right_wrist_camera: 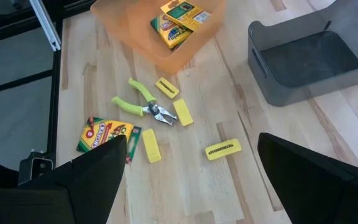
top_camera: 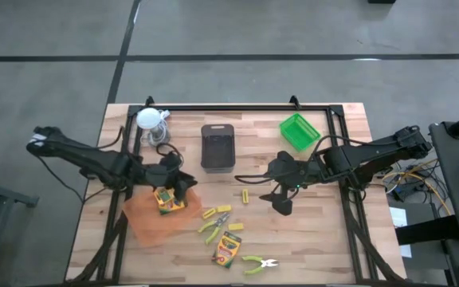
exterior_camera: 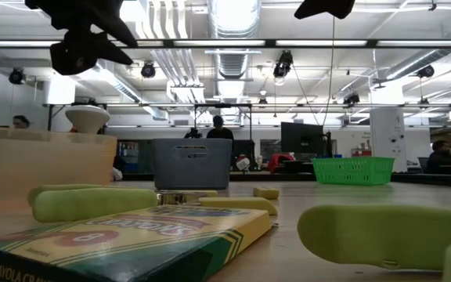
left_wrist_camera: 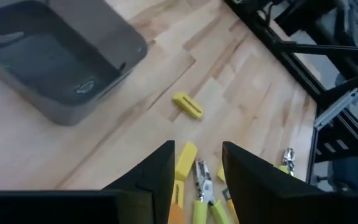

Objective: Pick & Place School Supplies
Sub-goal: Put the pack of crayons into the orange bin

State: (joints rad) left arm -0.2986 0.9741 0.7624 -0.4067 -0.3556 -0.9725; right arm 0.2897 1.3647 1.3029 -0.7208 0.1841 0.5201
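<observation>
Two crayon boxes (right_wrist_camera: 180, 20) already lie in the orange tray (right_wrist_camera: 123, 28) at the left front of the table, so I judge that tray to be where the supplies go and the job to be partly done. The rest lies loose on the bare wood just right of the tray: a third crayon box (top_camera: 227, 249) near the front edge, lime-handled pliers (right_wrist_camera: 143, 106) with yellow blocks (right_wrist_camera: 183, 112) touching or just beside them, a second lime-handled tool (top_camera: 259, 264) at the very front, and one lone yellow block (right_wrist_camera: 221, 149) apart from the others, toward the table's middle. My left gripper (left_wrist_camera: 196, 167) hangs above the tray's right edge with its fingers spread and nothing between them; from there it looks down past the tray at the nearest block and the pliers, likely placed for a short reach either way. My right gripper (right_wrist_camera: 191, 180) hovers over the middle of the table, fingers wide apart and empty, with the lone block lying below the gap between them, which I take as the reason it is held here. The black tray (top_camera: 217, 147) and green tray (top_camera: 299, 131) at the back appear to hold nothing.
</observation>
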